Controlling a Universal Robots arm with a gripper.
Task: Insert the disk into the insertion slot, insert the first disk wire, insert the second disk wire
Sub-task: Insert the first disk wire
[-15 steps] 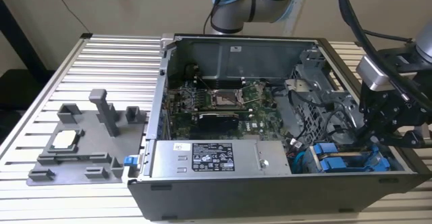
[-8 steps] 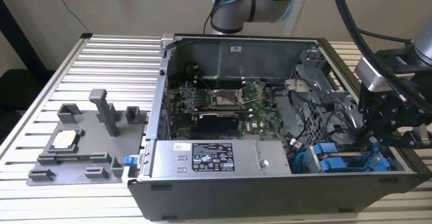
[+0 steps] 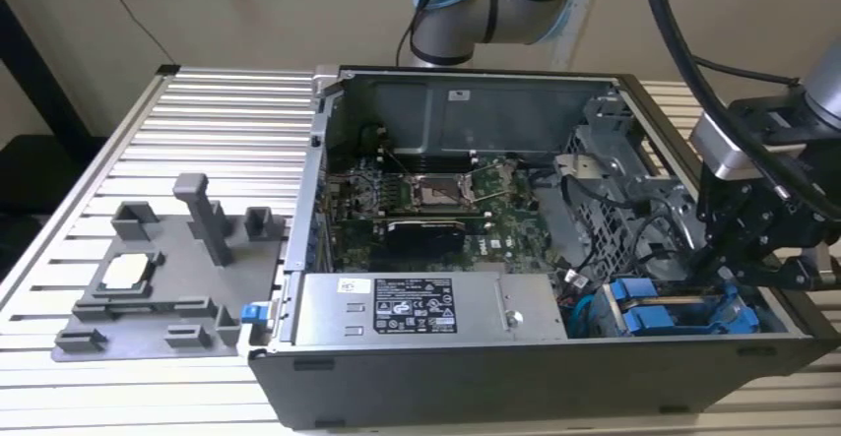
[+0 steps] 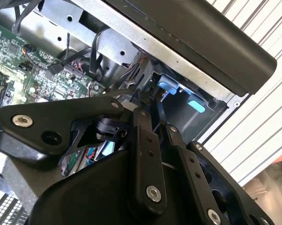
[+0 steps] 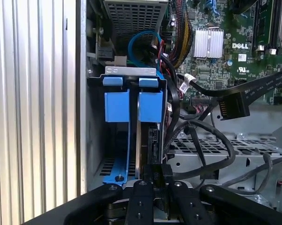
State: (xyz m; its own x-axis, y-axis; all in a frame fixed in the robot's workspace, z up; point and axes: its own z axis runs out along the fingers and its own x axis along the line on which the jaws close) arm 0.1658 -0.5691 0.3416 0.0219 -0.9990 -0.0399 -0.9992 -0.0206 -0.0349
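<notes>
The disk (image 5: 150, 107), in its blue carrier, sits inside the insertion slot (image 5: 130, 71) of the grey drive cage, on the side nearer the motherboard. A similar blue front (image 5: 116, 106) sits beside it. In the exterior view the blue carriers (image 3: 653, 318) lie at the case's near corner on the exterior view's right, with my gripper (image 3: 731, 275) just above them. My gripper (image 5: 159, 182) is shut on the black plug of a disk wire (image 5: 158, 171) at the disk's edge. Another black flat plug (image 5: 234, 106) hangs free beside the cage. In the second wrist view my fingertips (image 4: 142, 108) point into the cage.
The open computer case (image 3: 434, 377) lies on a slatted metal table (image 3: 211, 121). A grey labelled power-supply box (image 3: 420, 308) sits beside the cage. Black and blue cables (image 5: 197, 140) crowd the space by the disk. A grey plastic fixture (image 3: 158, 279) stands at the exterior view's left.
</notes>
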